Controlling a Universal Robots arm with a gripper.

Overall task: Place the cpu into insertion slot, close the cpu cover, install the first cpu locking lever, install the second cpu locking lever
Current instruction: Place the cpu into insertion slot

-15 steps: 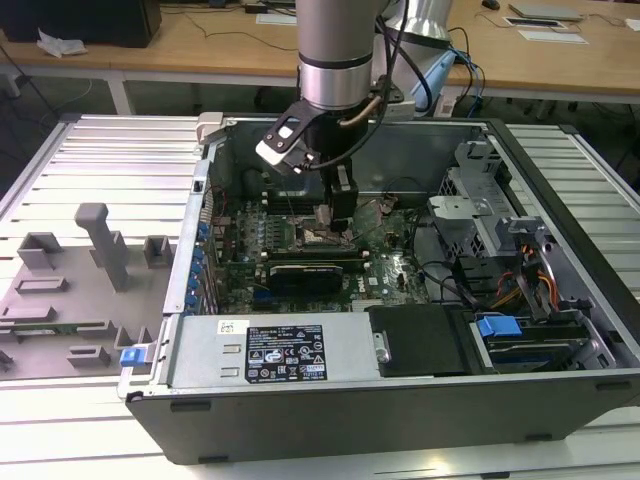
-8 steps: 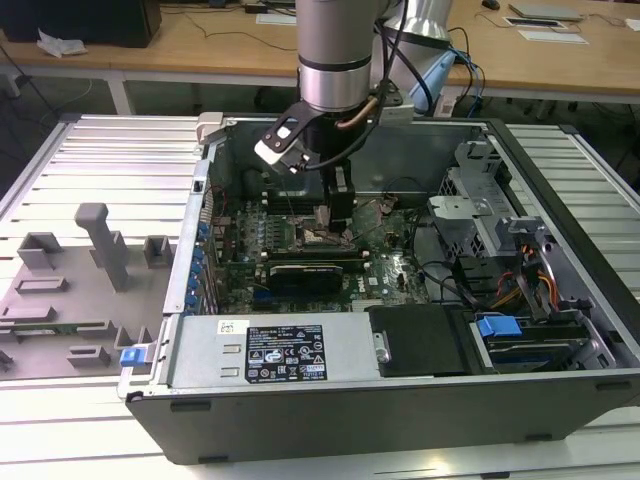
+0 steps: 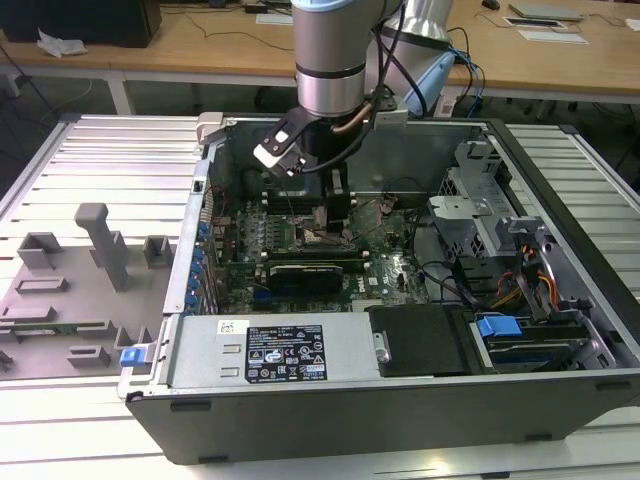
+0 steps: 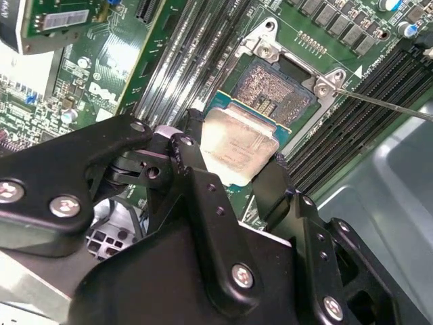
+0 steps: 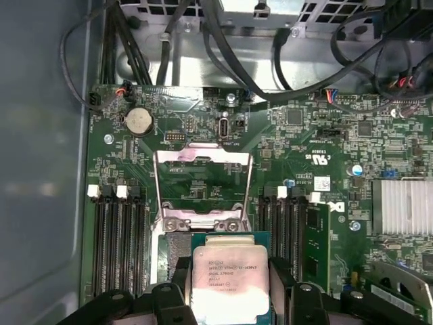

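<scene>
The open, dark grey sheet-metal computer case lies on its side, so the green motherboard on its floor faces up to the arm reaching in from above. The black two-fingered gripper hangs over the middle of the board, between the banks of dark memory slots. Its jaws are closed on opposite edges of the cpu, a small flat square chip with a pale silver-beige metal lid; gripping by the edges leaves its underside free. The cpu cover, a thin square metal frame with a square window, stands swung up on its hinge at the socket's edge away from the gripper, leaving the way in open. The insertion slot, a square socket with a shiny grey contact field inside a metal rim, lies bare. The chip overlaps its nearer edge; whether they touch I cannot tell, but I judge it not yet seated. A thin steel locking lever juts free from the socket's corner, presumably released so the cover could lift.
</scene>
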